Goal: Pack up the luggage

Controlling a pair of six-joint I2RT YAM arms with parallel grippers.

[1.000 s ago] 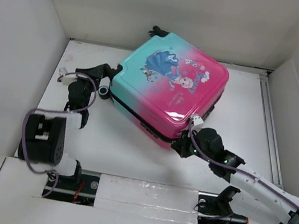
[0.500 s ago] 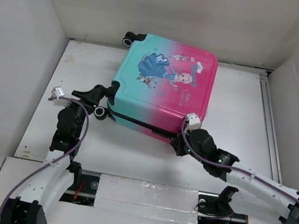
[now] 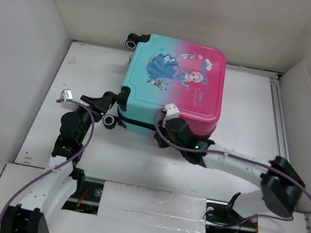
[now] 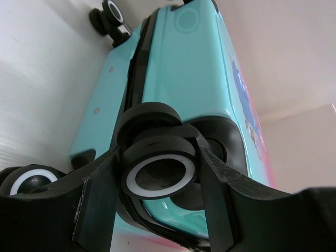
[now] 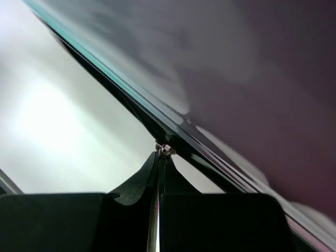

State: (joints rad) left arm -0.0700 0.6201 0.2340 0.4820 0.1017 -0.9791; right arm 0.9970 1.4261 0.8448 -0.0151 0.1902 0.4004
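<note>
top external: up high at the near edge, looking down over the whole counter (image 3: 247, 108).
left wrist: super close, facing a wheel (image 4: 160, 176) between its own fingers (image 4: 218, 194).
right wrist: jammed right up against the luggage (image 5: 236, 79).
shared: all three catch the luggage's near side.

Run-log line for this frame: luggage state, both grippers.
luggage: closed, lying flat | left gripper: shut on wheel | right gripper: shut on zipper pull
</note>
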